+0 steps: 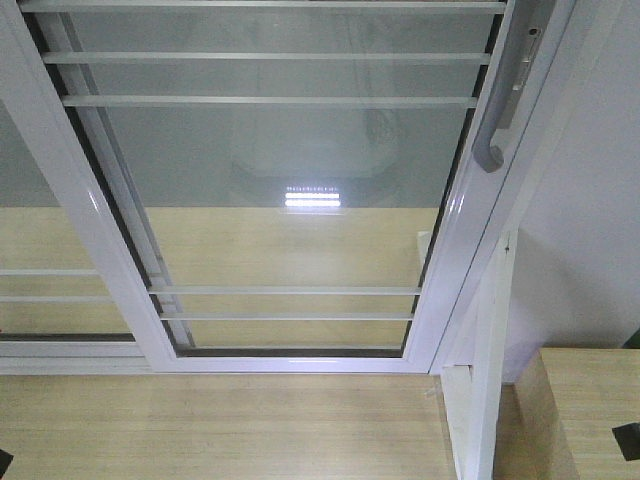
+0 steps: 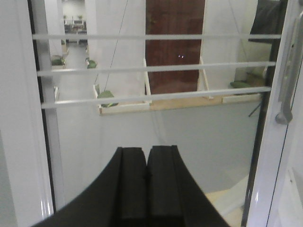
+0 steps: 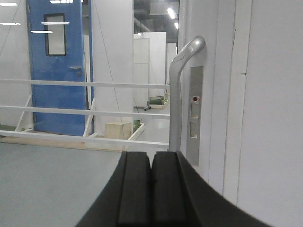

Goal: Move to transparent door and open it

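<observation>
Apparently done with the approach: parked close up to the tall sliding clear-glass door in its white frame with thin horizontal white bars (image 1: 290,200), which fills the front view above a strip of pale wooden floor (image 1: 200,430). On the door's right stile, a long curved silver-grey pull handle (image 1: 498,115). Same handle (image 2: 289,71) at the right edge of the left wrist view, and close ahead in the right wrist view (image 3: 177,94), beside a grey lock plate (image 3: 195,111).

Judged not yet opened: right stile close against the white jamb, no gap visible there.

Left gripper (image 2: 147,158) facing the glass, black fingers pressed together and holding nothing, well to the left of the handle. Right gripper (image 3: 151,161) likewise closed and empty, aimed just left of the handle's lower end; still short of it, not touching.

Left to do, by this reading: get the right fingers onto or behind the handle, then slide the panel leftwards across the similar handle-less barred glass panel (image 1: 40,250).
</observation>
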Controlling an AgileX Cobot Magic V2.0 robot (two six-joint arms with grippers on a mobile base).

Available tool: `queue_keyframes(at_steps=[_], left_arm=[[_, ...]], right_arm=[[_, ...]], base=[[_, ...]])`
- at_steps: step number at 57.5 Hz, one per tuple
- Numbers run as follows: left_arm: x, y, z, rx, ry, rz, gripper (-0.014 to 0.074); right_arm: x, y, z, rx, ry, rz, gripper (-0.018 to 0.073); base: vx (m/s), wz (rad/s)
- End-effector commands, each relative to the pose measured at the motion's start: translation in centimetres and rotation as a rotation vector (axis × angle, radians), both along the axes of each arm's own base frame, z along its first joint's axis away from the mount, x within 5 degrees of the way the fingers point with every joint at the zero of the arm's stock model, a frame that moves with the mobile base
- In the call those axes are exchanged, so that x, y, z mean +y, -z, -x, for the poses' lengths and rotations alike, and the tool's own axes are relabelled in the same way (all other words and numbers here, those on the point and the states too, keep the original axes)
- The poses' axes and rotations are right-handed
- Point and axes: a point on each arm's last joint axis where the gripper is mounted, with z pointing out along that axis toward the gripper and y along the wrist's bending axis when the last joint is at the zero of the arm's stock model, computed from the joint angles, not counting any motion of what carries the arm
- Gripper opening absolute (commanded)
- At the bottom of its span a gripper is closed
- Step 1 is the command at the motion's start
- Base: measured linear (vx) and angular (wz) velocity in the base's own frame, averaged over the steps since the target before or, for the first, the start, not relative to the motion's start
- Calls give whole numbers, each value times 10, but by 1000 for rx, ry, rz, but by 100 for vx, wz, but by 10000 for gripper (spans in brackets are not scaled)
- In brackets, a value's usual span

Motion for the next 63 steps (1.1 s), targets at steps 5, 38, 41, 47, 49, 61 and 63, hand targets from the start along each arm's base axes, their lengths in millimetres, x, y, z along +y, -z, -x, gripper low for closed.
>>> queue_keyframes(at_steps=[5,38,41,47,49,61,63], left_arm=[[-3,-29,-3,-80,20,22,0],[-52,-136,-148,-94,78,-32,1],[-54,-136,-155,-96,82,-30,2],[-57,-131,-164,-92,88,-29,11],[-58,-129,-166,-85,88,-31,17],[-58,-121,-170,-33,83,-47,137],[-58,-121,-170,-33,83,-47,173]], right_arm=[[0,-35,-1,-62,9,-2,0],[27,-154,-137,67,28,121,0],[29,-154,-145,76,28,124,0],[30,-151,-152,82,30,126,6],[30,-150,-153,86,30,127,13],[30,-149,-154,90,29,129,140],[30,-149,-154,90,29,129,170]], base=[[0,0],[0,0],[0,0],[0,0],[0,0],[0,0],[0,0]])
